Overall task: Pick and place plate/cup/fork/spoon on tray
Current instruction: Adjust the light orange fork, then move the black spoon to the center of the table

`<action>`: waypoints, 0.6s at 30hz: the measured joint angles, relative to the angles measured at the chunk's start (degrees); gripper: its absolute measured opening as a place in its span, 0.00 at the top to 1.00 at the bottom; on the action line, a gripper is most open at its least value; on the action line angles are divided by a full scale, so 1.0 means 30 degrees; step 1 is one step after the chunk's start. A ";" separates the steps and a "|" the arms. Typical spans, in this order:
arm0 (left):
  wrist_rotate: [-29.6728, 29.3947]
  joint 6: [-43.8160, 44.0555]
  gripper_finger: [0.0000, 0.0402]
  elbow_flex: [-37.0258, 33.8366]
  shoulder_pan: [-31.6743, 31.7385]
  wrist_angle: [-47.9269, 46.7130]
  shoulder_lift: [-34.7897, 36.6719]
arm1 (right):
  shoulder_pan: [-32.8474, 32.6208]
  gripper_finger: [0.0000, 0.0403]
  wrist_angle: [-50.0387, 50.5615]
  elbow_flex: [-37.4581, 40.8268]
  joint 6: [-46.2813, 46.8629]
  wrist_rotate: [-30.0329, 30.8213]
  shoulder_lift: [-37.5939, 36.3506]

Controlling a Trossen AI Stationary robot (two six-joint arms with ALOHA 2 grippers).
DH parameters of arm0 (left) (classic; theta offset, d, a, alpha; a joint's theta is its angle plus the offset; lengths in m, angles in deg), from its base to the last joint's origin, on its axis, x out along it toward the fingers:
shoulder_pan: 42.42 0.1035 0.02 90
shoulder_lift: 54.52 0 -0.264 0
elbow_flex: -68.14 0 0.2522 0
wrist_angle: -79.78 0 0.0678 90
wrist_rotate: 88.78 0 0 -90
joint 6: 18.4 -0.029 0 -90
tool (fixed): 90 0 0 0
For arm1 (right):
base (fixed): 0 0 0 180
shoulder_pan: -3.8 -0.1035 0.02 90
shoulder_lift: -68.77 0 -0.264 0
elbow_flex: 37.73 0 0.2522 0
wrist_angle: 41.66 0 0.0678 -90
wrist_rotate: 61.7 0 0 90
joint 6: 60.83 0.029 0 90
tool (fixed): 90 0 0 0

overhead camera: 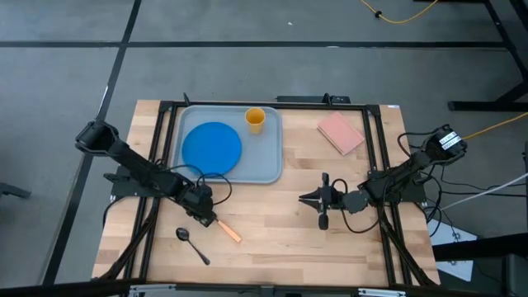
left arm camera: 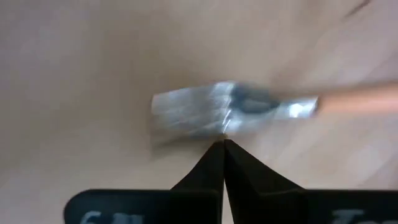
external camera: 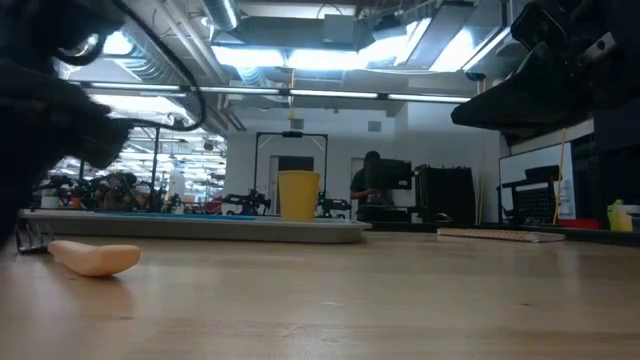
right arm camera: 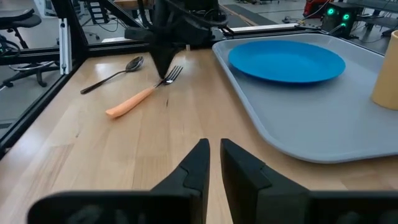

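The fork (overhead camera: 228, 231), with silver tines and an orange-tan handle, lies flat on the wooden table near its front left. It also shows in the right wrist view (right arm camera: 140, 96). My left gripper (overhead camera: 205, 216) is shut, fingers pointing down, tips at the fork's metal end. The dark spoon (overhead camera: 192, 245) lies flat just nearer the front edge. The blue plate (overhead camera: 211, 148) and the yellow-orange cup (overhead camera: 255, 120) sit on the grey-blue tray (overhead camera: 272, 169). My right gripper (overhead camera: 307, 199) is held well above the table right of centre, empty, with a narrow gap between its fingers. My left gripper touches the fork with its shut fingertips (left arm camera: 224, 144), at the edge of the metal neck just behind the tines (left arm camera: 227, 127). The fingers come from above, pointing down. The fork lies flat on the table, its handle (left arm camera: 360, 99) running away to one side.
A pink square pad (overhead camera: 341, 132) lies at the back right. Black frame rails (overhead camera: 165, 148) run along the table's left, right and far sides. Bare wood lies between the two grippers and along the front edge.
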State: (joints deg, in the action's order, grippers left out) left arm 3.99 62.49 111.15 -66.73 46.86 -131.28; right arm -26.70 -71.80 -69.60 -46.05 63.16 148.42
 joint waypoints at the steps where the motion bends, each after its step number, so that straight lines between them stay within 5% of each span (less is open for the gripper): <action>1: -0.0739 -0.0444 1.00 0.0106 0.0258 0.0203 -0.0035 | -0.0004 0.89 0.0000 0.0000 0.0006 -0.0012 0.0000; 5: -0.1959 -0.1741 1.00 0.0392 0.1200 0.0195 -0.0368 | 0.0002 0.89 0.0007 0.0000 0.0024 -0.0320 0.0002; 18: 0.1334 -0.6312 1.00 0.4849 0.2483 -0.1123 -0.1356 | -0.0006 0.89 0.0489 -0.0007 0.0056 -0.0510 0.0009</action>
State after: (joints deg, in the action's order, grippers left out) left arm 7.99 43.56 125.70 -59.28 43.49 -135.34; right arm -26.72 -70.33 -69.62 -45.89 61.63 148.45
